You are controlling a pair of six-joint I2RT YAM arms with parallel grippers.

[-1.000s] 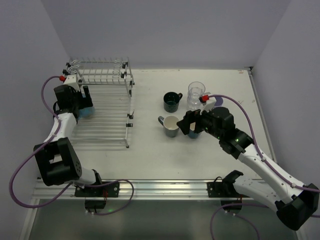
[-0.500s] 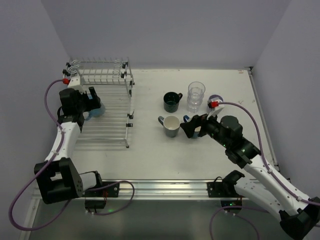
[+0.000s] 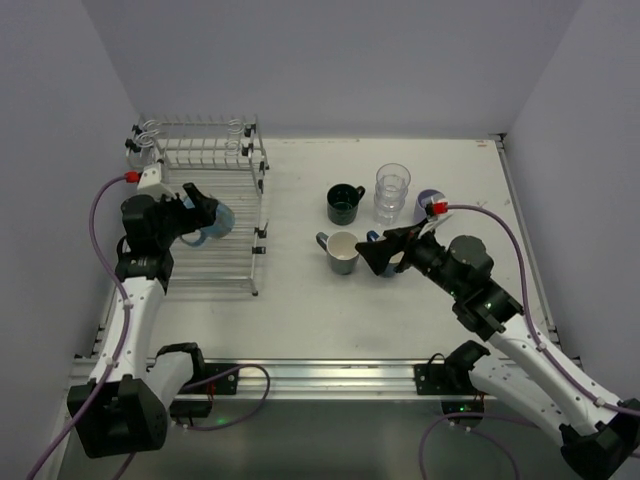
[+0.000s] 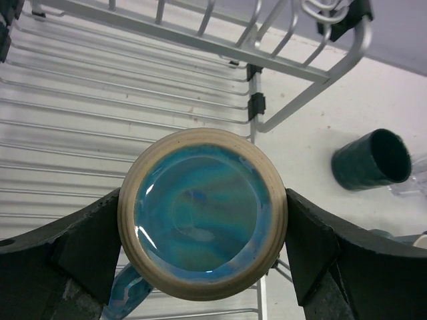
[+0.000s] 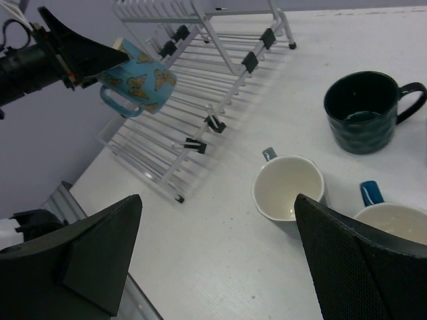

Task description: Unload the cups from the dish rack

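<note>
The left pincer [image 4: 203, 248] clamps a glossy blue butterfly mug [image 4: 200, 217] sideways over the silver wire dish rack [image 3: 210, 180], far left. The right pincer [image 3: 388, 255] gapes wide, empty, just right of a grey mug [image 3: 341, 252]. A dark green mug [image 3: 344, 204] and stacked clear tumblers [image 3: 392, 192] stand beyond on the matte white desk [image 3: 330, 310], between plain pale walls [image 3: 330, 60].

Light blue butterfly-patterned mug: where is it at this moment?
The light blue butterfly-patterned mug is on the left of the top view, held in the left gripper over the lower tier of the silver wire dish rack.
</note>
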